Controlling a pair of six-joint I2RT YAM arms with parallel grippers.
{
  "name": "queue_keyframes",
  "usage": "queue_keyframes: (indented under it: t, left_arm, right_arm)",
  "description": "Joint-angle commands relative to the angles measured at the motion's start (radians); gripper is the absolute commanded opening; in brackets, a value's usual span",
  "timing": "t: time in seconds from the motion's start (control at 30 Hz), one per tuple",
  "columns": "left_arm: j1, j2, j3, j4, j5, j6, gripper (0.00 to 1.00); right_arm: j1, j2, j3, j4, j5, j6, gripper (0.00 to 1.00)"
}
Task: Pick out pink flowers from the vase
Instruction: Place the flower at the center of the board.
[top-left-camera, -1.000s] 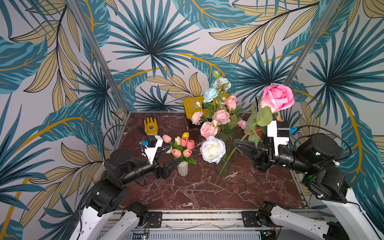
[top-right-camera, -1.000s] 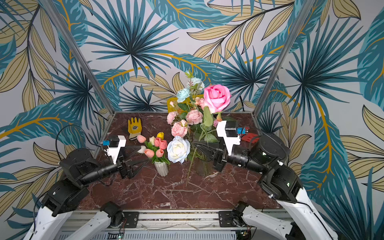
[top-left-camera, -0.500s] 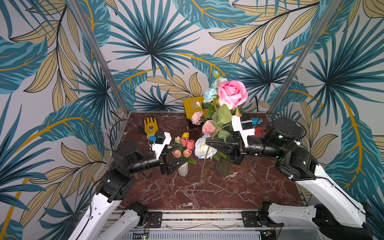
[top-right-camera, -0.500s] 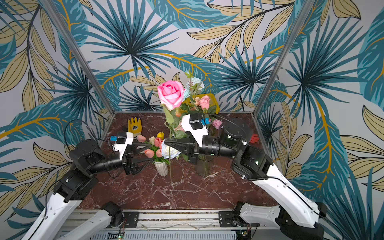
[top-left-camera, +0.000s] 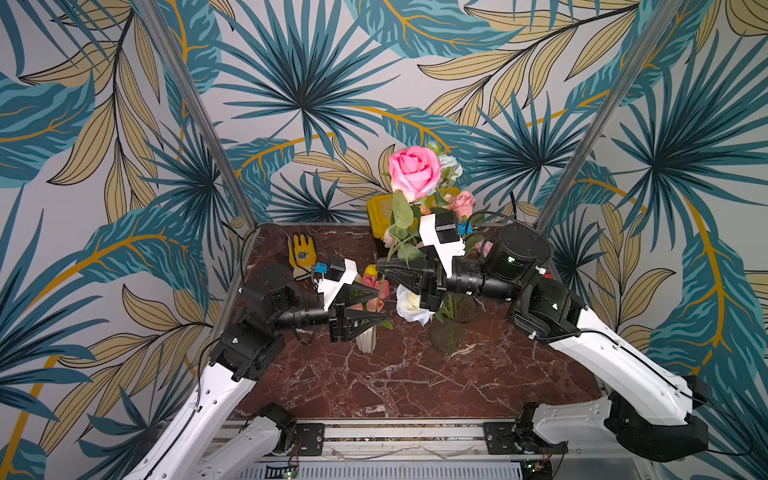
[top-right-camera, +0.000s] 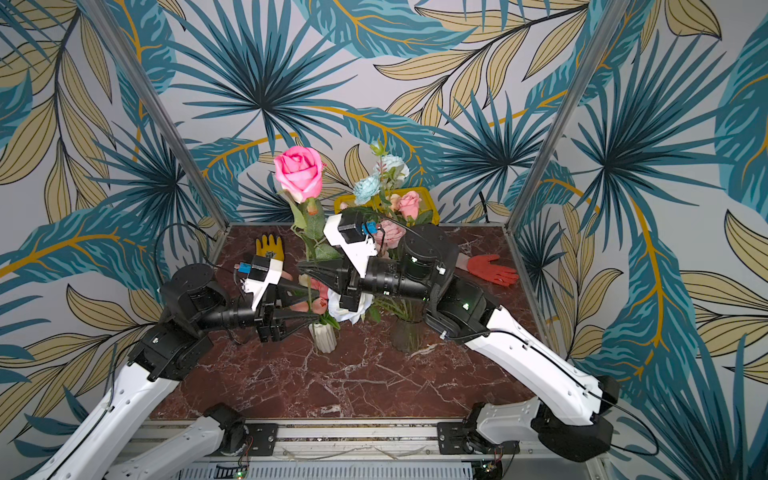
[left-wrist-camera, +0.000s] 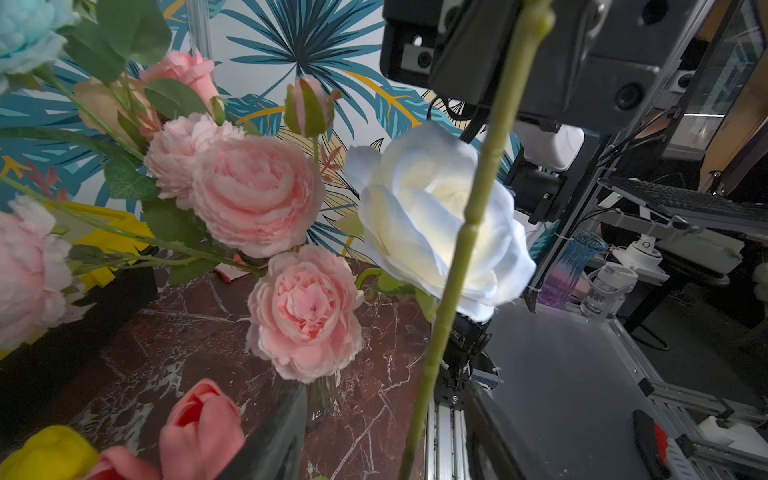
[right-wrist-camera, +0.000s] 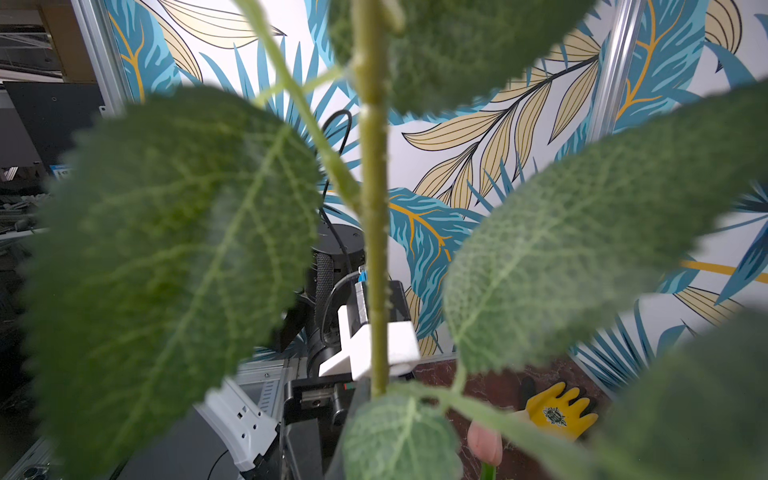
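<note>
Your right claw (top-left-camera: 379, 264) was clamped tight on the green stem (left-wrist-camera: 457, 249) of the big hot-pink fabric rose (top-left-camera: 413, 172). It held the rose upright above the dark red marble bench (top-left-camera: 374, 382), by the small white ribbed vase (top-left-camera: 366, 338). Your left claw (top-left-camera: 380, 306) was part open, jaws either side of that stem lower down.

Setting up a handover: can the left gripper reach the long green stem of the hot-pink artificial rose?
Probably yes. The left gripper stands open right at the long green stem, below where the right gripper is shut on the hot-pink artificial rose; nothing visible blocks it.
</note>
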Motion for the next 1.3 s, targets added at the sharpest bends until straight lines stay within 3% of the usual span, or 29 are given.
queue_keyframes:
  t: [0.0,0.3,0.33,0.4,0.47,0.53,0.7,0.97,1.27]
  left_arm:
    - [-0.004,-0.004,0.041,0.029,0.012,0.021,0.49]
    - [-0.003,-0.002,0.062,0.036,-0.04,-0.028,0.0]
    - [-0.004,-0.002,0.067,0.037,-0.049,-0.036,0.0]
    - [0.002,0.002,0.081,0.036,-0.069,-0.063,0.0]
    - [0.018,0.012,0.103,0.037,-0.06,-0.101,0.0]
    - [0.048,0.026,0.13,0.03,-0.073,-0.137,0.0]
    - [0.161,-0.006,0.183,-0.033,-0.264,-0.194,0.0]
    - [0.164,0.081,0.45,-0.307,-0.696,-0.068,0.0]
    - [0.165,0.266,0.595,-0.419,-0.967,0.046,0.0]
  right_arm:
    - [0.005,0.009,0.02,0.058,0.022,0.019,0.0]
    - [0.006,0.028,0.041,0.042,0.028,0.022,0.0]
    - [0.006,0.03,0.045,0.036,0.032,0.02,0.06]
    - [0.006,0.032,0.047,0.033,0.047,0.028,0.34]
    - [0.006,0.029,0.044,0.033,0.064,0.033,0.56]
    - [0.006,0.014,0.029,0.038,0.065,0.029,0.66]
    - [0.006,-0.05,-0.033,0.03,0.094,-0.007,0.71]
    - [0.006,-0.141,-0.093,-0.027,0.131,-0.049,0.72]
    - [0.006,-0.199,-0.136,-0.046,0.193,-0.061,0.72]
